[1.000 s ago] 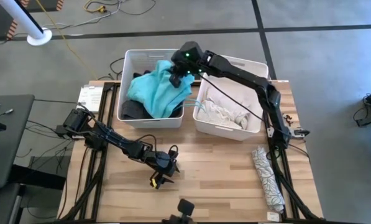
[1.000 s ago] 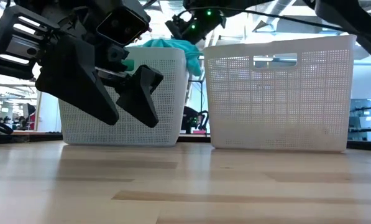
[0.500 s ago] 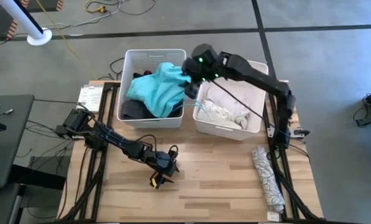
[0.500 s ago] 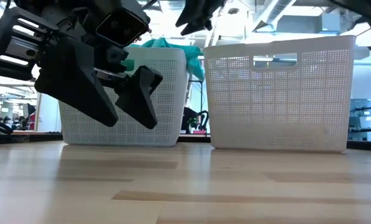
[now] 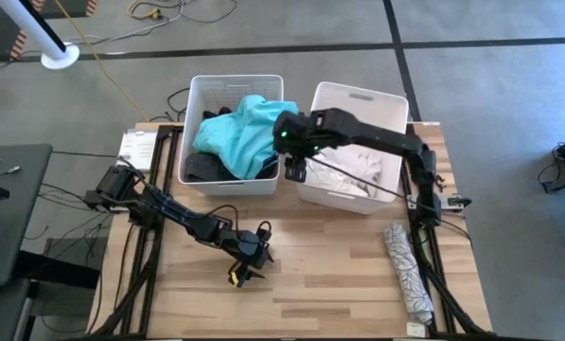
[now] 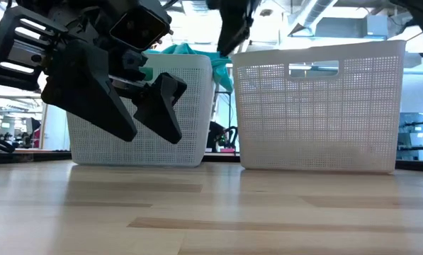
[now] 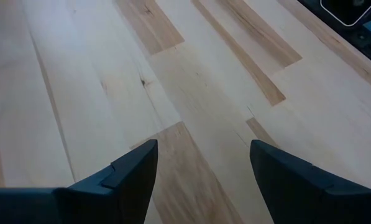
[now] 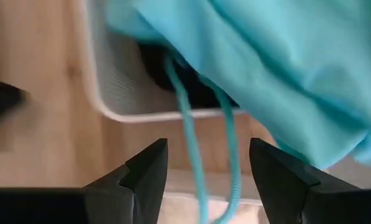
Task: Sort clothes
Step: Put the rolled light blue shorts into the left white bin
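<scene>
A teal garment (image 5: 247,134) lies on top of dark clothes (image 5: 202,167) in the left white bin (image 5: 195,90), draped over its right rim. Two teal cords (image 8: 194,143) hang from it. My right gripper (image 5: 294,168) hovers open above the gap between the bins, at their near ends. Its fingers (image 8: 145,168) stand on either side of the cords. White clothes (image 5: 362,169) lie in the right bin (image 5: 358,92). A rolled white patterned garment (image 5: 407,270) lies on the table at the right. My left gripper (image 5: 249,258) hangs open just above bare wood (image 7: 191,81).
The two mesh bins (image 6: 317,106) stand side by side at the table's far edge. The wood in front of the right one is free from the middle to the near edge. Cables and the left arm lie along the table's left side (image 5: 159,204).
My right gripper has left the teal garment at the left bin's far right corner and moved toward the table's near edge, to the gap between the bins. The garment has spread toward the bin's right rim and rests there.
</scene>
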`<state>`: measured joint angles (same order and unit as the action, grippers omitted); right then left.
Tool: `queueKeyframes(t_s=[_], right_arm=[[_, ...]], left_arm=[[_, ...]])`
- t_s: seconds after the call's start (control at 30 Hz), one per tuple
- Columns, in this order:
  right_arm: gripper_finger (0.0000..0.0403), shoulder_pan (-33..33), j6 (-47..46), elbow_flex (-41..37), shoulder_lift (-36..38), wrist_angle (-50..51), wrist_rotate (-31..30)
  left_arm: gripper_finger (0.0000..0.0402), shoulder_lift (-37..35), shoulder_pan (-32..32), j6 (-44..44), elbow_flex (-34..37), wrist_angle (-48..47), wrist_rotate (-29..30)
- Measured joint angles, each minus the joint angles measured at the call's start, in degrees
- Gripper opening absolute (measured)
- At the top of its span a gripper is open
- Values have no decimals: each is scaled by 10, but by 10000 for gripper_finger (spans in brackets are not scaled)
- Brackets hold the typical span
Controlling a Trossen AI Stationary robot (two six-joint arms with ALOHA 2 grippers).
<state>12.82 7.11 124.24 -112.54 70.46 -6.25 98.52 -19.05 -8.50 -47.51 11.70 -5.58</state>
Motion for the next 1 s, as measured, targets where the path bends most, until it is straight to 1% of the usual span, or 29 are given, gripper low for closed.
queueKeyframes(t_s=[0.1,0.27,0.37,0.43,0.5,0.57,0.7,0.73,0.87,1.0], right_arm=[[234,-2,0,0,-22,26,-43],[234,-3,-2,-2,-31,46,-60],[224,-11,1,-8,-29,40,-109],[205,-16,7,-9,-29,40,-121],[175,-20,18,-9,-26,43,-122],[131,-20,28,-9,-26,44,-121],[26,-19,41,-9,-31,33,-124],[15,-18,41,-9,-31,23,-126],[13,-8,43,-9,-27,-22,-144],[4,1,57,13,-27,-57,-154]], left_arm=[[249,0,0,2,0,-4,0],[249,0,0,1,0,-6,0],[249,0,0,-2,0,-4,0],[249,0,0,-2,0,-3,0],[249,0,0,-3,0,-3,0],[249,0,0,-3,0,-2,0],[249,0,0,-3,0,-2,0],[249,0,0,-3,0,-2,0],[249,0,0,-3,0,-2,0],[249,0,0,-3,0,-2,0]])
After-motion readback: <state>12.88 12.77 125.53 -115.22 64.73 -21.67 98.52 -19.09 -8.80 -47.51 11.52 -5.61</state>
